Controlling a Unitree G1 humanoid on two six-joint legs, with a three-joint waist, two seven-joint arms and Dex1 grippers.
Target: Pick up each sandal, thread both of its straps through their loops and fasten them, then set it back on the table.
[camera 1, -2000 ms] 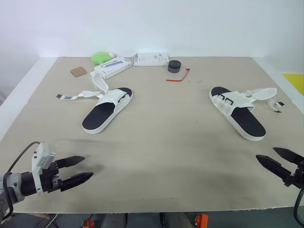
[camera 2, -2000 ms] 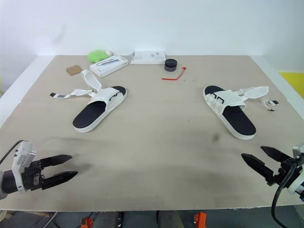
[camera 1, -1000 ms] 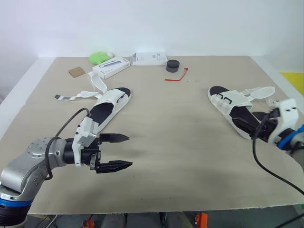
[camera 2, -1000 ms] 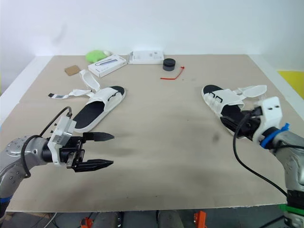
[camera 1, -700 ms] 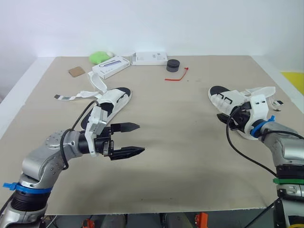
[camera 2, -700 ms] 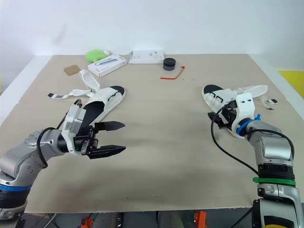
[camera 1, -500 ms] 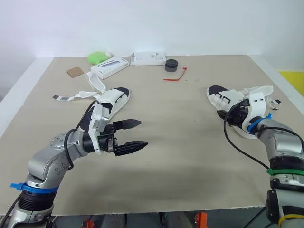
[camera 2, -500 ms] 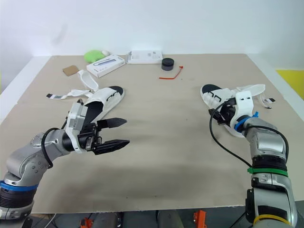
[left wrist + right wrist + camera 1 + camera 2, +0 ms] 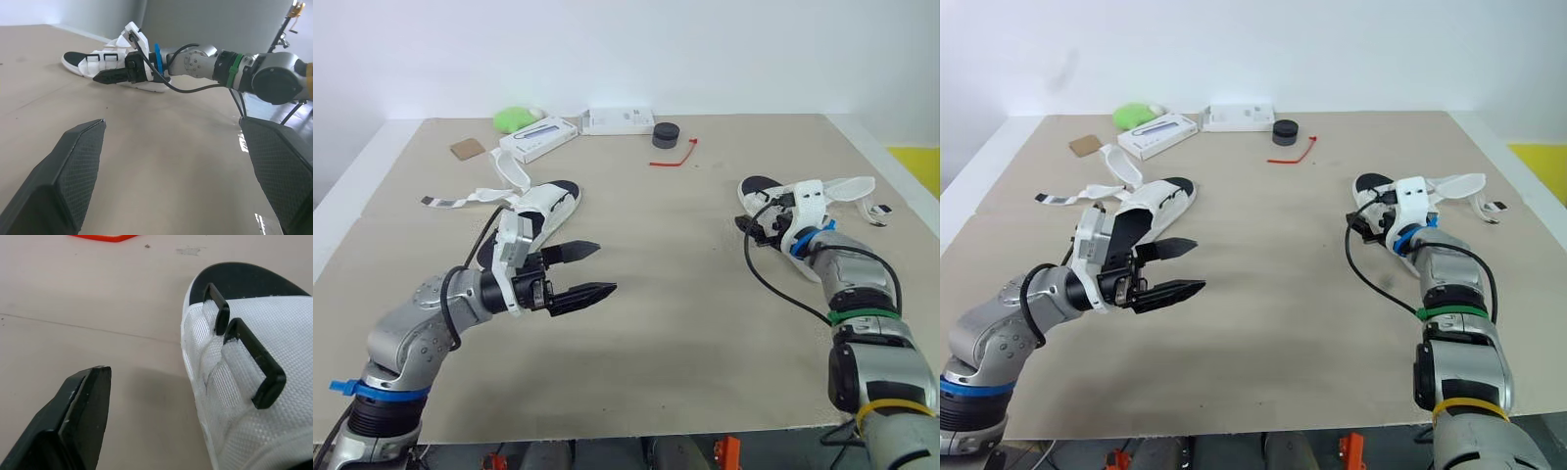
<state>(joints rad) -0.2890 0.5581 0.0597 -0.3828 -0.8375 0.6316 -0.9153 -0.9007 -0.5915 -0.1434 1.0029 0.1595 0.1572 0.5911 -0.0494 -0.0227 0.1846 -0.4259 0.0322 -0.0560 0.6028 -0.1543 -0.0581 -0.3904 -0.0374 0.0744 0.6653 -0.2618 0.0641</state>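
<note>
The right sandal (image 9: 774, 192), white with a black footbed, lies at the table's right, its two loose straps (image 9: 847, 186) trailing to the right. Two black loops (image 9: 244, 347) stand on its white upper. My right gripper (image 9: 751, 221) is open at the sandal's inner edge; one finger (image 9: 80, 421) is over bare table beside the upper, and the other is mostly hidden. The left sandal (image 9: 543, 211) lies at the left with its straps (image 9: 475, 196) spread out. My left gripper (image 9: 605, 266) hovers open and empty just right of it.
Along the far edge sit two white boxes (image 9: 540, 139) (image 9: 619, 120), a green object (image 9: 514, 119), a dark round puck (image 9: 666, 134), a red tie (image 9: 674, 157) and a cardboard piece (image 9: 467, 149). Bare tabletop (image 9: 675, 274) lies between the sandals.
Both arms came up from the near table edge. The right gripper has moved along the right sandal to its inner edge by the loops. The left gripper has hardly moved in the last half second.
</note>
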